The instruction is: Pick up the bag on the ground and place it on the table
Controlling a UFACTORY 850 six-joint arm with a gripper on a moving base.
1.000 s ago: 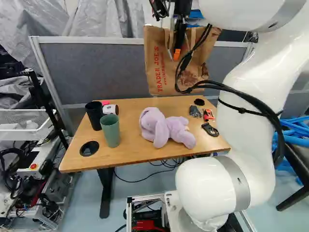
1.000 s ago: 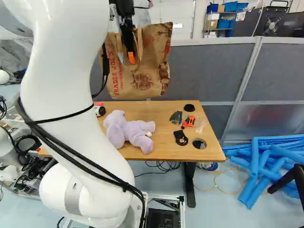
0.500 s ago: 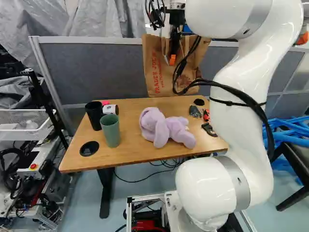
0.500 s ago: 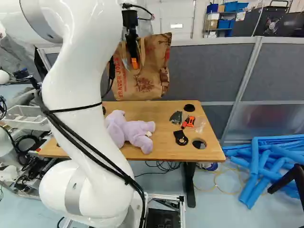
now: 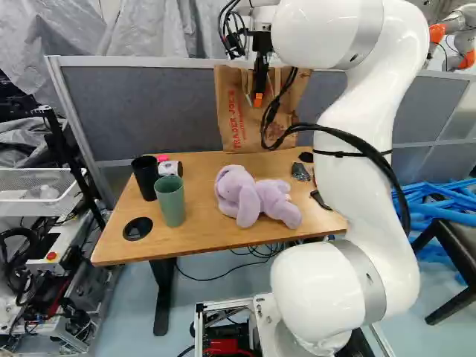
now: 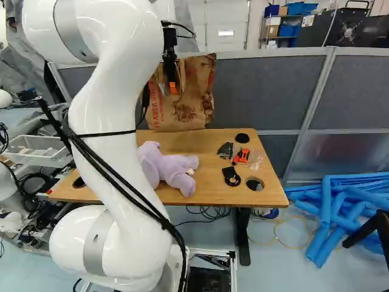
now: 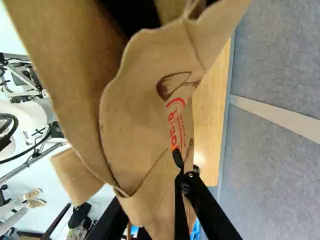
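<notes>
The jaws (image 6: 174, 89) are pinched together on the paper bag (image 6: 193, 103), which hangs beneath them; the counter (image 6: 203, 143) sits lower.

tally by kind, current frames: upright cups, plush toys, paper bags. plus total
Upright cups: 2 (black cup, green cup)
Plush toys: 1 (purple plush)
Paper bags: 1 (brown bag)
Total: 4
</notes>
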